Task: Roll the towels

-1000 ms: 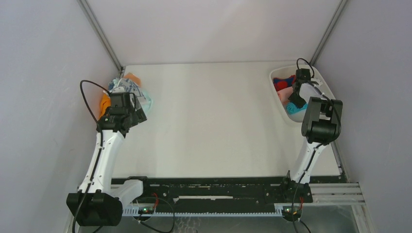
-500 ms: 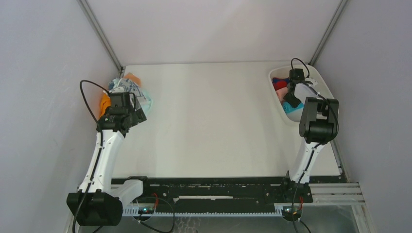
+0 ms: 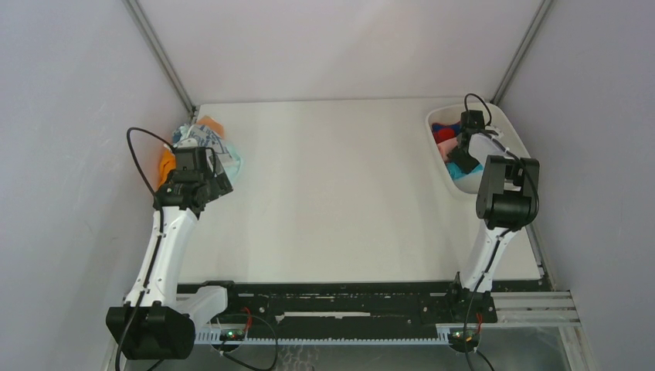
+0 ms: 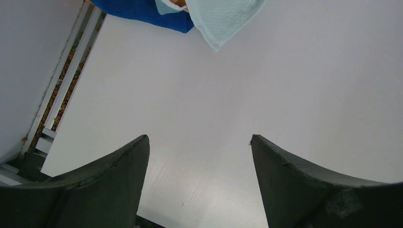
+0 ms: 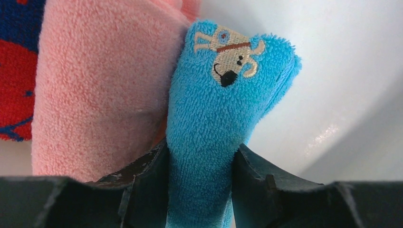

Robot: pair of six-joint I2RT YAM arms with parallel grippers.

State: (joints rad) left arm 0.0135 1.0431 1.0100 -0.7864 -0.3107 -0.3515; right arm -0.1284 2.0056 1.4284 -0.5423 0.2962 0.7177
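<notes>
**At the far right of the table, in the tray: right gripper on a blue roll**

In the white tray (image 5: pixel 332 71), at the table's far right corner, my right gripper (image 5: pixel 202 147) is clamped on the bright blue towel (image 5: pixel 228 109). One finger presses on each side of it, and the terry looks narrower between them than above. The towel is rolled or folded into a thick column that sticks out past my fingertips. An embroidered animal face (image 5: pixel 228 57) shows near its free end. Its left flank touches a pink towel (image 5: pixel 95 95), also bundled. Beyond the pink one lies a red-and-blue towel (image 5: pixel 16 71), cut off by the edge of the right wrist view. On the other side the blue towel is next to the glossy tray wall.

From the top view, the right arm reaches over the near rim of the tray and the wrist dips inside it.

My left gripper (image 4: pixel 199 140) has its fingers wide apart with nothing between them. It hangs over bare table (image 4: pixel 285 95) at the far left. Just ahead of it are a pale mint towel (image 4: pixel 225 16) and a darker blue towel (image 4: pixel 142 9), the mint corner overlapping the blue. They belong to the loose heap (image 3: pixel 202 137) in the far left corner, where orange and printed white cloth also show. Neither finger touches the heap.
</notes>
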